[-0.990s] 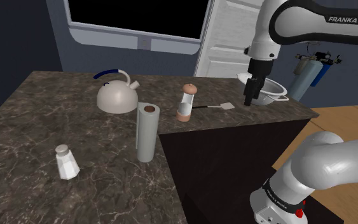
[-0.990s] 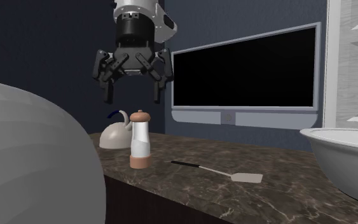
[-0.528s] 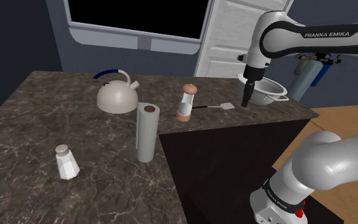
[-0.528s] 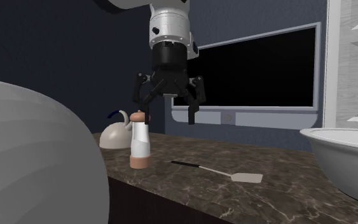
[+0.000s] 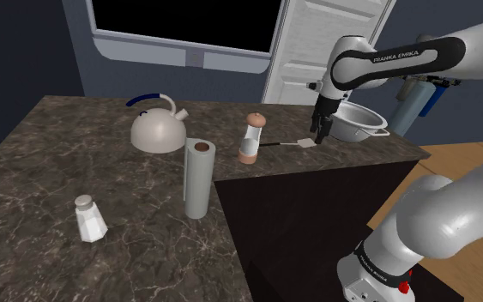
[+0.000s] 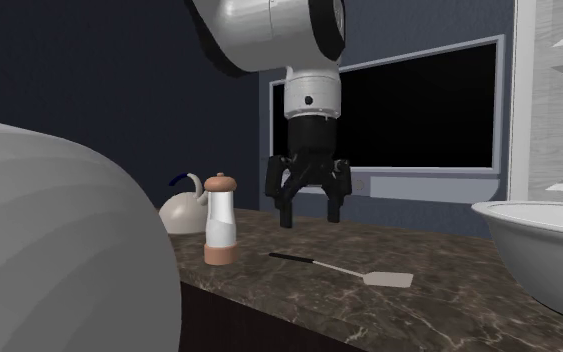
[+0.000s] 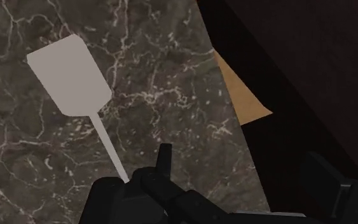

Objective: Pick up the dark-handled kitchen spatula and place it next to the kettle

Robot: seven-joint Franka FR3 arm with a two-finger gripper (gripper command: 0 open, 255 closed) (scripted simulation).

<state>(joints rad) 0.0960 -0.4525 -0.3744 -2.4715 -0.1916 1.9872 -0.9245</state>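
The kettle [image 5: 157,129] stands at the shoulder view's left on the dark marbled bench [image 5: 42,172], with the grinder [image 5: 250,139] well to its right. Just right of the grinder the spatula [image 5: 303,143] lies flat, dark handle toward the grinder and pale blade toward the bowl [image 5: 357,125]. The jaws hang spread above the spatula, touching nothing. Assessment: the spatula is likely light, stiff and thin, and liable to skid. A grip across the dark handle, near the neck, is recommended.
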